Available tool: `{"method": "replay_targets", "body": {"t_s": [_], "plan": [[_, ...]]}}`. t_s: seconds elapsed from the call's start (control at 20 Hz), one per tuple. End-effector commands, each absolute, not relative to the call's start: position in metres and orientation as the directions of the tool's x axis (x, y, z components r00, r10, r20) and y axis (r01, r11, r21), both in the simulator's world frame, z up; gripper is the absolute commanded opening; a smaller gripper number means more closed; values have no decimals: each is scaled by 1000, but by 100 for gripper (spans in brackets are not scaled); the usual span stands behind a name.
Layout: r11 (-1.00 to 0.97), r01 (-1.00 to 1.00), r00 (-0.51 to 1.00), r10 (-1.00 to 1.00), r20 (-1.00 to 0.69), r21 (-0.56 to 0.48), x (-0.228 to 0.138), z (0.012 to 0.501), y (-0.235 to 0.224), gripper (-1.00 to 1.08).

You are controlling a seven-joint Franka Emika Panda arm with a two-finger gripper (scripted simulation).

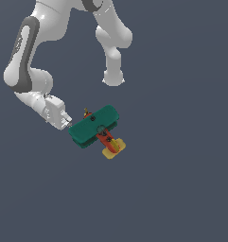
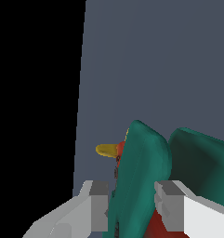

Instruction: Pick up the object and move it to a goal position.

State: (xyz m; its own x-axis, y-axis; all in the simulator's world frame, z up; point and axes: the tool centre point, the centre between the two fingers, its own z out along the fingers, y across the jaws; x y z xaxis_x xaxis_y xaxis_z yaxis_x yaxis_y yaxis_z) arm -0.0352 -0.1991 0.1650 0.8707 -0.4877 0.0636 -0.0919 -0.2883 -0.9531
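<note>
The object (image 1: 94, 125) is a small toy biplane with two stacked dark-green wings, a red-orange body and a yellow tail (image 1: 113, 147). My gripper (image 1: 66, 124) is at the wing end on the exterior view's left. In the wrist view one green wing (image 2: 141, 158) fills the gap between my two grey fingers (image 2: 100, 204), and the pads press on both its faces. The second wing (image 2: 201, 158) lies outside the far finger. A yellow part (image 2: 106, 149) and some red body stick out past the wing. My gripper (image 2: 132, 201) is shut on the object.
A plain dark grey-blue ground (image 1: 181, 189) lies all around. The white arm links (image 1: 113, 52) hang over the upper part of the exterior view. In the wrist view a black area (image 2: 34, 93) borders the ground.
</note>
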Motion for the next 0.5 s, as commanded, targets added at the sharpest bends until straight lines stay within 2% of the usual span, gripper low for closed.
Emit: {"method": "replay_targets", "body": {"t_s": [0.0,0.45], "plan": [[-267,-94,869,-492,52,-959,-37,153,-194,28],[-252,-78,854,-516,66,-965,-36,151,-202,28]]}}
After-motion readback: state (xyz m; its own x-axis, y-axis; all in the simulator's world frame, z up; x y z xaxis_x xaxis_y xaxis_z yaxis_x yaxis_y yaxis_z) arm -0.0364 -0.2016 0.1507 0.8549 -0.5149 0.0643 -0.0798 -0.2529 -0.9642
